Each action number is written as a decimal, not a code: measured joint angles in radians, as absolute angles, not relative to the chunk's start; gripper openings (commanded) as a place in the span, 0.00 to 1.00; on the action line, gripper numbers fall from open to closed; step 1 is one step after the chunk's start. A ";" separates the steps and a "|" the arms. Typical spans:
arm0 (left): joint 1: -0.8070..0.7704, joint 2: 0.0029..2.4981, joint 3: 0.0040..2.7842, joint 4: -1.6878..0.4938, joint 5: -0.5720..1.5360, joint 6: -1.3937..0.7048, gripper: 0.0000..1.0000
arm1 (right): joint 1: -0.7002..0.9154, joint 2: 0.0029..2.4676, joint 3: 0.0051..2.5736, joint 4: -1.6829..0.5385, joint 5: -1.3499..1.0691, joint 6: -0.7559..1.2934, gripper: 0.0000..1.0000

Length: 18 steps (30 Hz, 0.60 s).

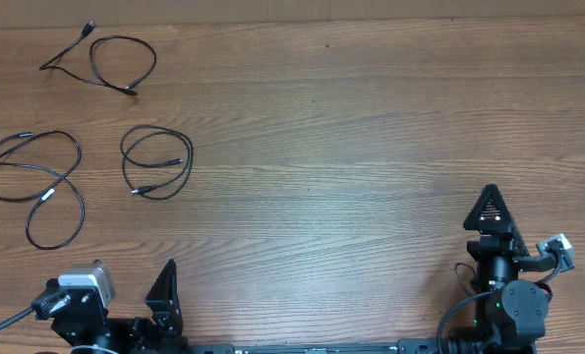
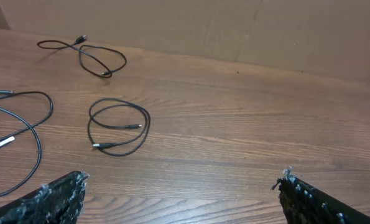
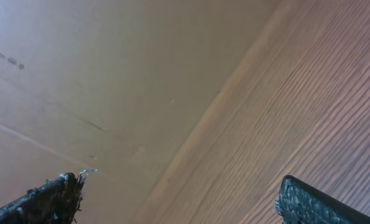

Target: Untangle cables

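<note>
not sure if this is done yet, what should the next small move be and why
Probably best to hold off and not reach in. The far cable, the middle cable and the long cable lie apart on the table, none touching another, so nothing looks left to separate. The left gripper and right gripper sit open and empty at the near edge.

Three black cables: far cable [image 1: 125,88], left cable [image 1: 44,196], middle cable [image 1: 159,163]. Two robot arms: left arm [image 1: 81,305], right arm [image 1: 508,295]. One wooden bench [image 1: 351,147].
</note>
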State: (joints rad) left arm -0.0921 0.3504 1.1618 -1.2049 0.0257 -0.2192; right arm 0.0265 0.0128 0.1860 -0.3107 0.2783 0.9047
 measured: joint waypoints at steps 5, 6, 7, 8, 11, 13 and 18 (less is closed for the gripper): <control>-0.092 0.350 1.162 -1.205 0.026 -0.219 1.00 | 0.027 0.013 0.138 -0.276 0.290 0.862 1.00; -0.092 0.350 1.162 -1.205 0.026 -0.219 1.00 | 0.027 0.013 0.134 -0.276 0.291 0.857 1.00; -0.092 0.350 1.162 -1.205 0.026 -0.219 1.00 | 0.027 0.013 0.130 -0.276 0.293 0.850 1.00; -0.092 0.350 1.162 -1.205 0.026 -0.219 1.00 | 0.027 0.013 0.129 -0.276 0.293 0.840 1.00; -0.092 0.350 1.162 -1.205 0.026 -0.219 0.99 | 0.027 0.013 0.122 -0.273 0.295 0.817 1.00; -0.092 0.350 1.162 -1.205 0.026 -0.219 1.00 | 0.027 0.013 0.113 -0.269 0.296 0.808 1.00; -0.092 0.350 1.162 -1.206 0.026 -0.219 1.00 | 0.027 0.013 0.089 -0.263 0.295 0.783 1.00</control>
